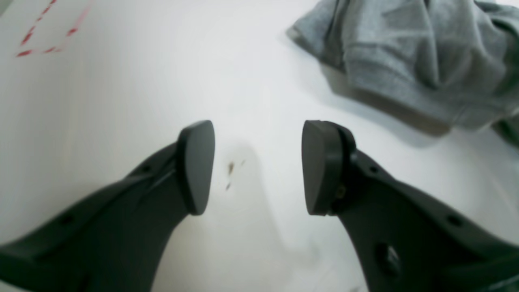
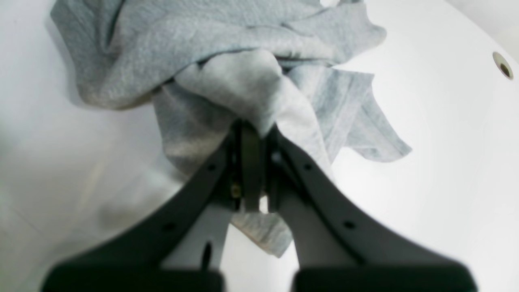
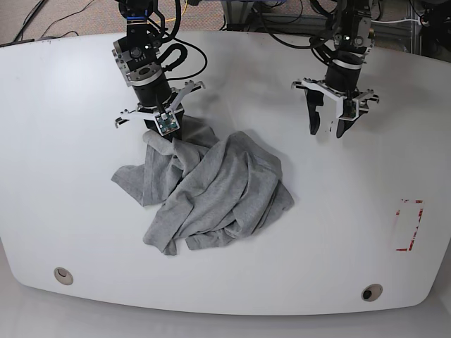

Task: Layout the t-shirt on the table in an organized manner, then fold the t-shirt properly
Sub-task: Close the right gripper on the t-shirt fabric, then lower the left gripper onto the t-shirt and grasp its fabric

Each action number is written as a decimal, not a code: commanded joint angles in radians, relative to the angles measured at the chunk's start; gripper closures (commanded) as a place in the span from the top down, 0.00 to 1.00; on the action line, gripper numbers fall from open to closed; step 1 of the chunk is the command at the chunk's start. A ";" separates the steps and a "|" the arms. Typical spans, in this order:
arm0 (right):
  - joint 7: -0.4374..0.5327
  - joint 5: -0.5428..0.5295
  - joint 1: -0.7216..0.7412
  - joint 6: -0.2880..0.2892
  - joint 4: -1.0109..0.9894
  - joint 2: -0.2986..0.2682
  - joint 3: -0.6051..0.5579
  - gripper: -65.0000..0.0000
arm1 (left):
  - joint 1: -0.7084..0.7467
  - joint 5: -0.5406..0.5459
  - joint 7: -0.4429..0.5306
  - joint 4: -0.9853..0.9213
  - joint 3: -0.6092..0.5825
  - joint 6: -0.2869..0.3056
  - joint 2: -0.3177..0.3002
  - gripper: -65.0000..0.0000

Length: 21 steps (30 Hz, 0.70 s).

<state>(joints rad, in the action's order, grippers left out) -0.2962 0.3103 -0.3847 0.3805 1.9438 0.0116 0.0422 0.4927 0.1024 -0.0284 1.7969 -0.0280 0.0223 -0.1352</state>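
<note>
**Right jaws pinching the crumpled shirt; left jaws wide and waiting**

Left wrist view: your left gripper [image 1: 258, 166] hangs over bare table [image 1: 134, 89] with its jaws spread wide and nothing between them. The t-shirt [image 1: 409, 52] lies bunched off to the upper right, well apart from the pads. A few dark specks [image 1: 230, 170] mark the white surface, and the red tape outline [image 1: 40, 30] sits far left. Bring this arm toward the cloth's loose edge before closing, aiming for a hem or sleeve rather than a thick bunch.

Right wrist view: your right gripper [image 2: 251, 134] is closed tight on a fold of the shirt, fabric rising between the jaws. Lift slowly so the layers fall free instead of dragging the heap. A metal grommet [image 2: 502, 65] shows at the table's edge.

Base view: the shirt is a rumpled mound left of centre, not yet spread. No containers appear in any view.
</note>
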 commanded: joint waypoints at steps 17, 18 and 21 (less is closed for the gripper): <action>0.036 -0.007 -0.049 -0.004 0.079 0.003 -0.051 0.00 | -0.107 0.004 -0.057 0.017 -0.125 -0.003 0.013 0.50; 0.036 -0.007 -0.046 -0.004 0.082 0.003 -0.051 0.00 | -0.107 0.004 -0.057 0.017 -0.125 -0.003 0.013 0.50; 0.036 -0.007 -0.030 -0.004 0.087 0.001 -0.049 0.00 | -0.107 0.004 -0.057 0.017 -0.103 -0.003 0.013 0.50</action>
<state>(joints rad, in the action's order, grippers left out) -0.2928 0.3103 -0.4324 0.3851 1.9980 0.0116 -0.0082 0.3882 0.1055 -0.1123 1.7969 -0.1474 0.0166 -0.1204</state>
